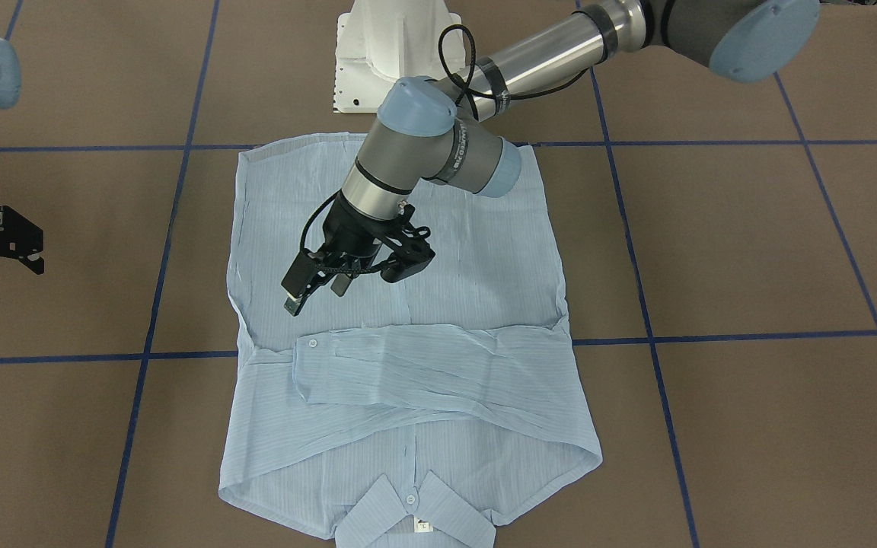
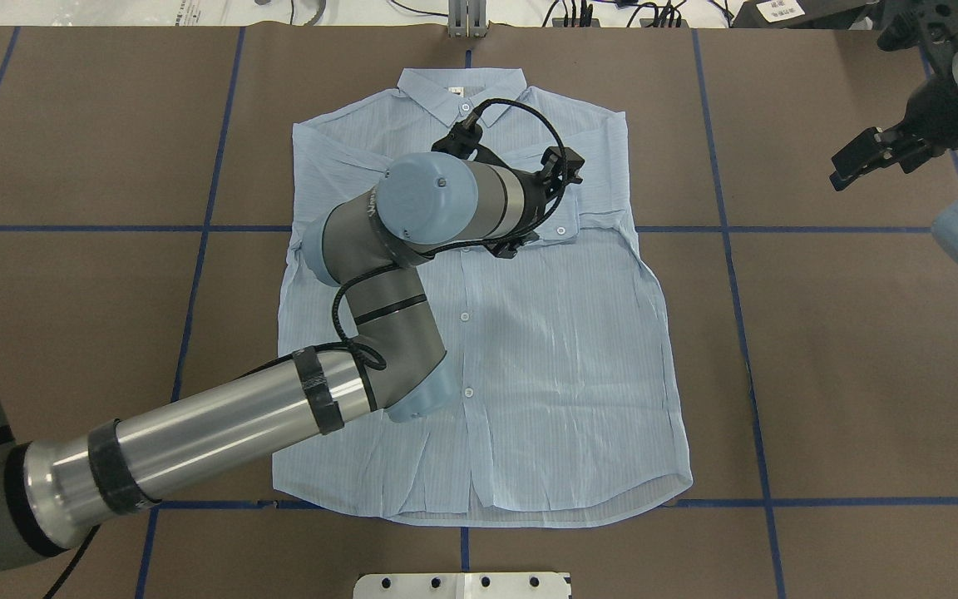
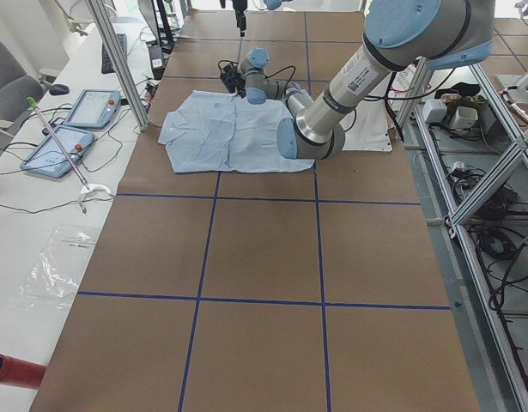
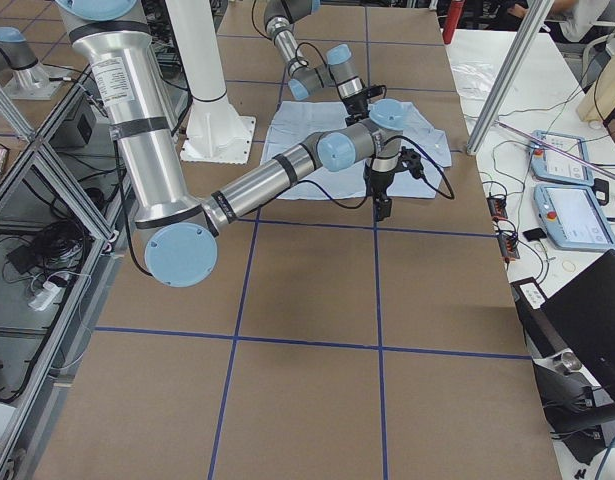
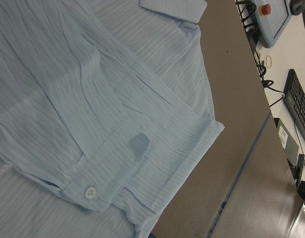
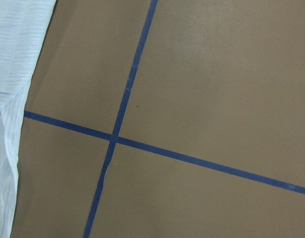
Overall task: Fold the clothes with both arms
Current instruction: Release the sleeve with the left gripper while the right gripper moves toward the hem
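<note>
The pale-blue striped shirt (image 1: 484,289) lies flat on the brown table, buttons up, its collar (image 1: 408,510) and white neck label on the far side from the robot. One sleeve is folded across the chest, with its buttoned cuff (image 1: 310,352) on top. The shirt also shows in the overhead view (image 2: 562,349) and the left wrist view (image 5: 92,99). My left gripper (image 1: 317,291) hovers over the shirt's middle, just short of the folded sleeve, open and empty. My right gripper (image 1: 31,245) is off the shirt to its side, above bare table, open and empty; it also shows in the overhead view (image 2: 849,170).
The white base pedestal (image 1: 385,53) stands just behind the shirt's hem. Blue tape lines (image 6: 127,94) cross the brown table. Teach pendants (image 3: 92,107) and cables lie on the side bench beyond the collar end. Metal frame posts (image 4: 507,70) stand at the table's edge.
</note>
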Robot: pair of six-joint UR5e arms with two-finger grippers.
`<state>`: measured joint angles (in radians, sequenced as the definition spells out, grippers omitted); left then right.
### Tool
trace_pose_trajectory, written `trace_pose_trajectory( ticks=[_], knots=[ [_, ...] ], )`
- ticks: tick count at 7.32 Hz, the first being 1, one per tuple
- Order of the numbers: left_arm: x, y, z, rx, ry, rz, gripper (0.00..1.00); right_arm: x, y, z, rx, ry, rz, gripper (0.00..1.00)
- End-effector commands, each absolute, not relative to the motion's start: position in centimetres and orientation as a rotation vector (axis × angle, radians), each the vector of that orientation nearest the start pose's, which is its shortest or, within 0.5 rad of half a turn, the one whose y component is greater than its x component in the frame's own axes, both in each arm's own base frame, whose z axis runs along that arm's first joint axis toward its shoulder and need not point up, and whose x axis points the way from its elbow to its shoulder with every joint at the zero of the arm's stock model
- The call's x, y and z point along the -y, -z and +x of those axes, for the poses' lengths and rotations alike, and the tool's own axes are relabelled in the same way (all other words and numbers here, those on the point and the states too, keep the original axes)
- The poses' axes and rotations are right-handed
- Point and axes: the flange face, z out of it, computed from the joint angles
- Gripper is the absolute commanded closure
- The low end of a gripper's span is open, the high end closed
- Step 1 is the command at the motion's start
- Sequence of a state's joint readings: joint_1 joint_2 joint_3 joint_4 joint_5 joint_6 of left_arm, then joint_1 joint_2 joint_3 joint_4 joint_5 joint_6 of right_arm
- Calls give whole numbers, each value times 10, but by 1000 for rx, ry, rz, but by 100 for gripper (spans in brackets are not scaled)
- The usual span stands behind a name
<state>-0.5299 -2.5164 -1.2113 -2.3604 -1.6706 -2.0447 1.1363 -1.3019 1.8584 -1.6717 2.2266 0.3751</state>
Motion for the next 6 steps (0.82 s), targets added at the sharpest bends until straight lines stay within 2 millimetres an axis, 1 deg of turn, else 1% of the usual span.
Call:
trace_pose_trajectory(
  ticks=[1, 2, 3, 4, 5, 6],
  knots=[
    [463, -163, 547, -1298, 560, 80, 0, 514, -358, -220, 810, 145, 108, 0],
    [435, -176, 503, -1246, 447, 134, 0, 496, -344, -247, 822, 117, 108, 0],
    [416, -193, 478, -1171, 337, 149, 0, 480, -334, -276, 835, 70, 99, 0],
    [405, -199, 455, -1146, 266, 193, 0, 459, -328, -308, 843, 46, 83, 0],
    [395, -206, 438, -1148, 258, 199, 0, 427, -315, -345, 848, 18, 74, 0],
    [390, -208, 430, -1155, 250, 190, 0, 391, -298, -370, 867, -2, 61, 0]
  ],
)
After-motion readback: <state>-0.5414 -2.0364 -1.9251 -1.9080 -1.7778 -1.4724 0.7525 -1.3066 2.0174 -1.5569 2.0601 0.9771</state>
